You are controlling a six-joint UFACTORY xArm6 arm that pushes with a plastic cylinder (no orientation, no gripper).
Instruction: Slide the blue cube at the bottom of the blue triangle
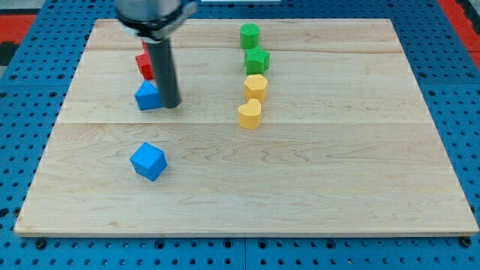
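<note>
The blue cube (148,161) lies on the wooden board (315,180) at the lower left. The blue triangle (148,96) sits above it, toward the view's top. My tip (170,104) rests on the board right against the blue triangle's right side, well above the blue cube. A red block (143,65) sits just above the blue triangle, partly hidden behind the rod.
A column of blocks stands right of centre: a green cylinder (249,35), a green block (256,60), a yellow block (255,86) and a yellow heart-like block (249,115). The board lies on a blue pegboard (22,97).
</note>
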